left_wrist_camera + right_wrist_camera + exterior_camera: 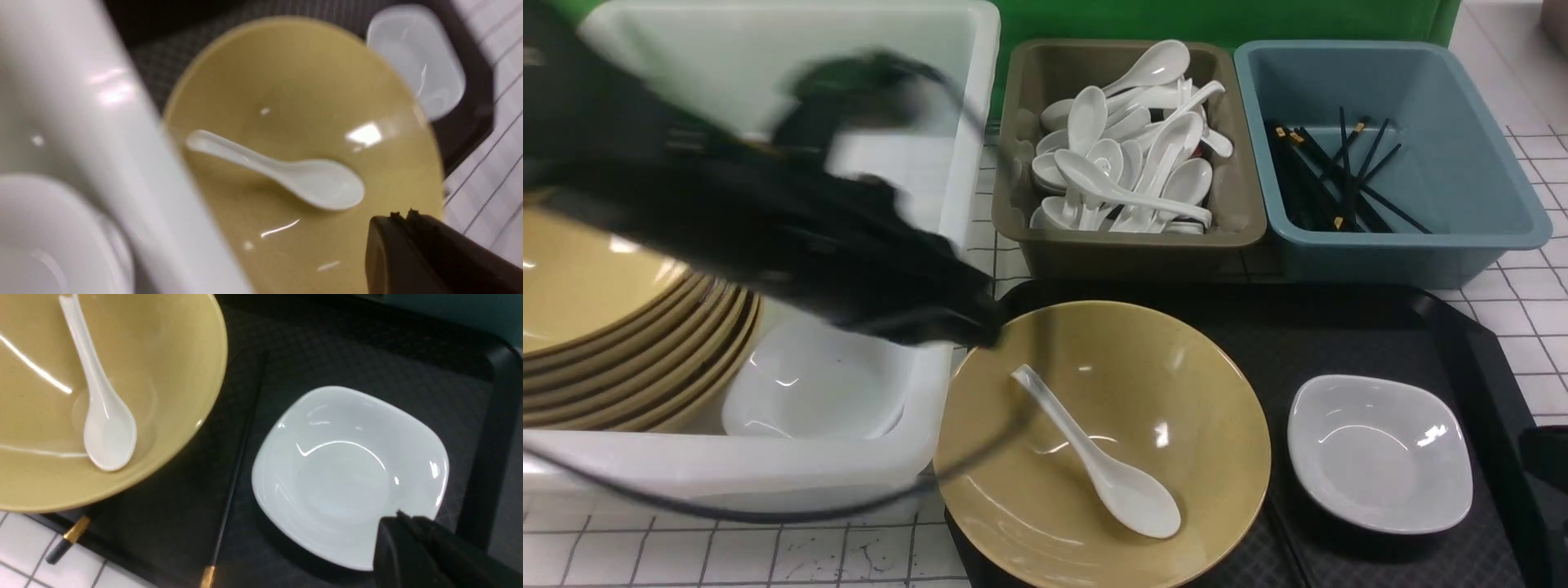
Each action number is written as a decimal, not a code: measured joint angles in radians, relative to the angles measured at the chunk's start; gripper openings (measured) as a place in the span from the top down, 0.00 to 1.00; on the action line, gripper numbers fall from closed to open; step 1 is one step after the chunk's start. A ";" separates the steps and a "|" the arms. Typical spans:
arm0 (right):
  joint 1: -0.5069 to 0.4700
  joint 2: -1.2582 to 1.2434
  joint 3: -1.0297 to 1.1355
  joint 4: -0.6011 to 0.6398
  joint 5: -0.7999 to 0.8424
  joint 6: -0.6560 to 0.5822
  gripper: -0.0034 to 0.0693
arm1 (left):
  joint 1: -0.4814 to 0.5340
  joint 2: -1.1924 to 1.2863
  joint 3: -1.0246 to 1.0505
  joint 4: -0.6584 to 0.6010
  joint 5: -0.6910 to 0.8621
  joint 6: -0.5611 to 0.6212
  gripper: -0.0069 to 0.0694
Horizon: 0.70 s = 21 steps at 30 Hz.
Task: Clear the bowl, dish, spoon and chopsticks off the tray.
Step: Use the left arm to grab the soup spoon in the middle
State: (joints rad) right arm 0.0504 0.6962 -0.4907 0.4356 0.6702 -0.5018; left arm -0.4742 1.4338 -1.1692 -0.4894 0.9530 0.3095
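Observation:
The mustard-yellow bowl (1176, 392) stands on the left part of the black tray (1347, 335). The white spoon (1107, 469) lies inside the bowl. The small white dish (1380, 453) sits on the tray to the bowl's right. The black chopsticks (239, 453) lie on the tray between bowl and dish; one stick (69, 537) runs under the bowl. My left gripper (402, 214) is shut and empty, blurred, above the bowl's left rim by the white tub. My right gripper (402, 516) is shut and empty over the dish's rim.
A white tub (768, 474) at left holds a stack of yellow bowls (621, 327) and a white dish (817, 384). Behind the tray stand an olive tub (1013, 163) of spoons and a blue tub (1462, 147) of black chopsticks. The tabletop is white tile.

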 joint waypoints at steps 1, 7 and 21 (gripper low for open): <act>0.000 0.000 0.006 0.005 -0.010 -0.005 0.89 | -0.044 0.029 -0.028 0.063 0.000 -0.047 0.91; 0.000 0.000 0.044 0.017 -0.044 -0.027 0.89 | -0.252 0.263 -0.197 0.422 0.048 -0.309 0.78; 0.044 0.000 0.050 0.020 -0.106 -0.028 0.89 | -0.304 0.509 -0.263 0.457 0.098 -0.548 0.10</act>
State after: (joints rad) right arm 0.0942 0.6962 -0.4402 0.4561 0.5646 -0.5293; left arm -0.7783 1.9426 -1.4318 -0.0327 1.0506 -0.2384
